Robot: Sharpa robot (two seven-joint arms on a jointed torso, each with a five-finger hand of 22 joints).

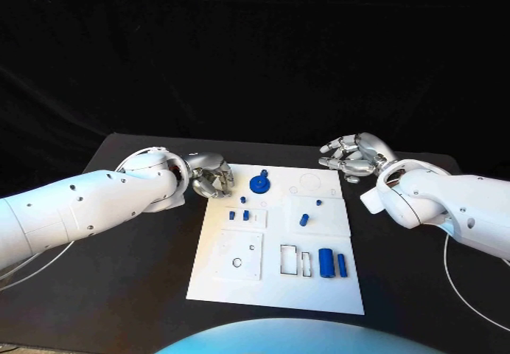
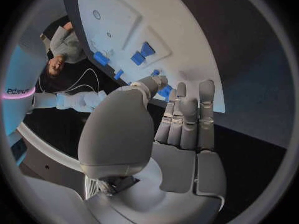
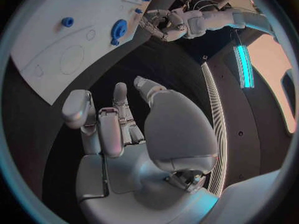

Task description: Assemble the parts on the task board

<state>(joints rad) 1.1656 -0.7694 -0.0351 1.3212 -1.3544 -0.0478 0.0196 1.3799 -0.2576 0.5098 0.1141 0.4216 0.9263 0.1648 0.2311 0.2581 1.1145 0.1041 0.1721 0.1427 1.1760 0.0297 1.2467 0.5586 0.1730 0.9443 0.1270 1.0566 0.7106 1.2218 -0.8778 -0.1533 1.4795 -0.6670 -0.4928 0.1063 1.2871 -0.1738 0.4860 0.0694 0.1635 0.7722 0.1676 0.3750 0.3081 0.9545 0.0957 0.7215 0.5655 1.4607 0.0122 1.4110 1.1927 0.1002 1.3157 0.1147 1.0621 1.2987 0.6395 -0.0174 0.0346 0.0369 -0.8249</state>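
The white task board (image 1: 238, 284) lies in the middle of the black table. A round blue part (image 1: 260, 182) sits at its far end. Small blue parts (image 1: 245, 215) stand in the middle panels, another (image 1: 304, 218) to their right. Two blue cylinders (image 1: 325, 262) lie near the front right. My left hand (image 1: 211, 177) hovers beside the board's far left corner, fingers curled and empty (image 2: 181, 129). My right hand (image 1: 353, 158) is off the far right corner, empty, fingers loosely bent (image 3: 124, 124). The right wrist view shows the round part (image 3: 118, 30) and the board (image 3: 56, 45).
Black table (image 1: 138, 280) surrounds the board on all sides, with bare room to the left, right and front. Empty outlined slots (image 1: 290, 259) lie on the board's near half. A thin white cable (image 1: 457, 287) trails under my right arm.
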